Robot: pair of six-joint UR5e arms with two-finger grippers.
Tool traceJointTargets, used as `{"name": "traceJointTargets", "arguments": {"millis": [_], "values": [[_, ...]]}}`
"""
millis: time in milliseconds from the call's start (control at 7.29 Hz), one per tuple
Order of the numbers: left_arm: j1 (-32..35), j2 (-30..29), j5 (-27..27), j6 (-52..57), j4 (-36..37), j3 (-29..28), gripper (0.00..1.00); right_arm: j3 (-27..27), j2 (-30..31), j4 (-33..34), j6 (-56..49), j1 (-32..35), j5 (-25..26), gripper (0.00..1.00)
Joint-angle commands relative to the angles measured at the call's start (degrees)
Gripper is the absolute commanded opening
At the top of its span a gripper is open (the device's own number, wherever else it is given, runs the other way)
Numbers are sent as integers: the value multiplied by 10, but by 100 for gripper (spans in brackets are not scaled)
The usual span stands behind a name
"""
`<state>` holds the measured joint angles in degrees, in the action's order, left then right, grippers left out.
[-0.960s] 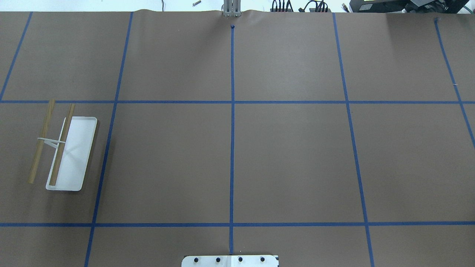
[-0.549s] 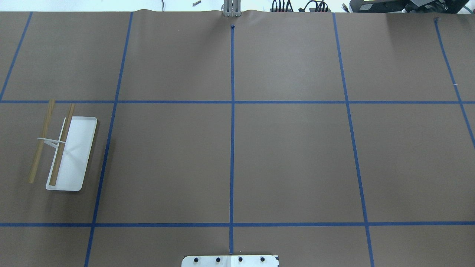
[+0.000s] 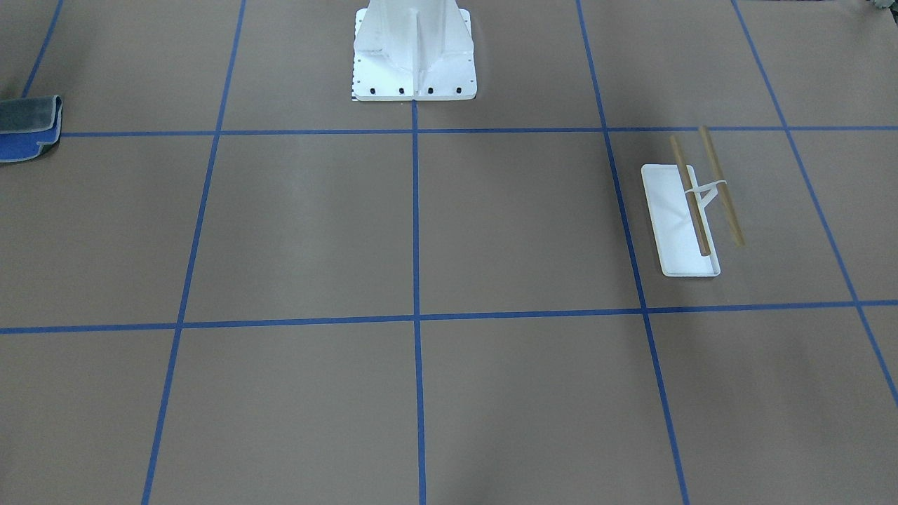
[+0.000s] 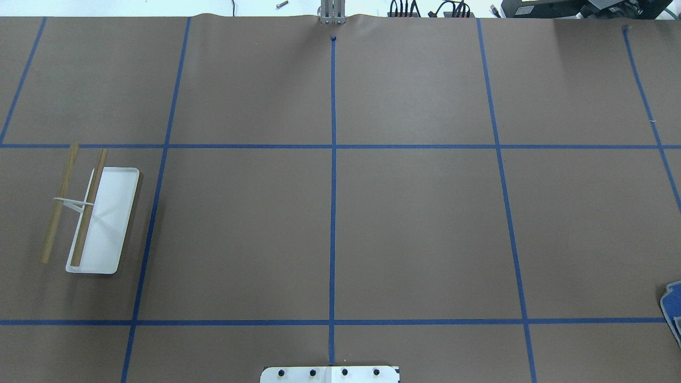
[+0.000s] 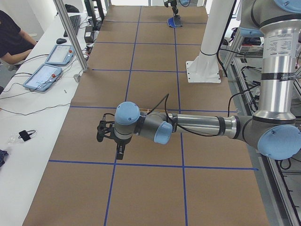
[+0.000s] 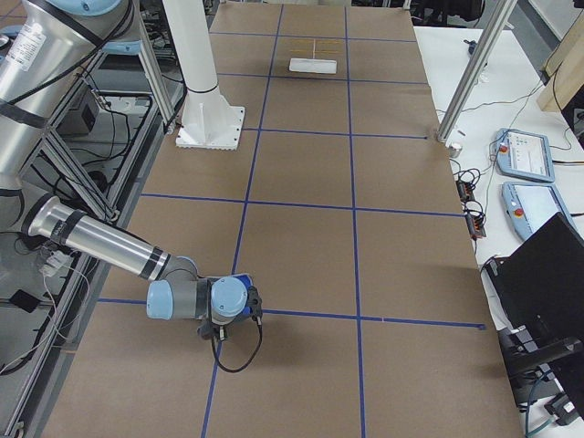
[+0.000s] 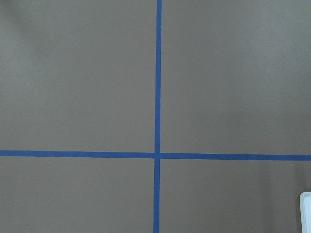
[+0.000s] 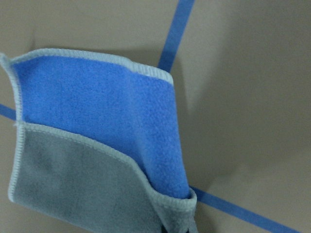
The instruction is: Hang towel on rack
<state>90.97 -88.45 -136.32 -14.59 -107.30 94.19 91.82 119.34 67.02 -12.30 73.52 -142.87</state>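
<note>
Moved: towel (image 4: 672,308) has slid into the overhead view at its right edge; the rack (image 4: 109,213) has stayed put.
Towel: folded over with blue and grey both showing, far out on the robot's right of the surface (image 4: 415,229), well apart from the rack.
Rack: upright on the robot's left, both rods bare.
Right tool (image 6: 217,328): low, right by the towel; nearly shut, it grips the cloth.
Left tool (image 5: 119,151): over brown paper and a blue tape crossing; opening cannot be told.
</note>
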Motion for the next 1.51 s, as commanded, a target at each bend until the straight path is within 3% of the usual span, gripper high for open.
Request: {"name": "traceJointTargets", "arguments": {"millis": [0, 411, 823, 1371], "values": [[0, -1, 0, 0, 0, 0, 98, 80, -25, 96, 1, 29, 4, 0], [-1, -24, 0, -51, 7, -2, 98, 188, -113, 271, -1, 75, 37, 0], [-30, -86, -32, -167, 13, -9, 98, 248, -290, 480, -1, 85, 63, 0], [-119, -181, -47, -378, 14, -13, 98, 315, -449, 595, 36, 1, 82, 0]]}}
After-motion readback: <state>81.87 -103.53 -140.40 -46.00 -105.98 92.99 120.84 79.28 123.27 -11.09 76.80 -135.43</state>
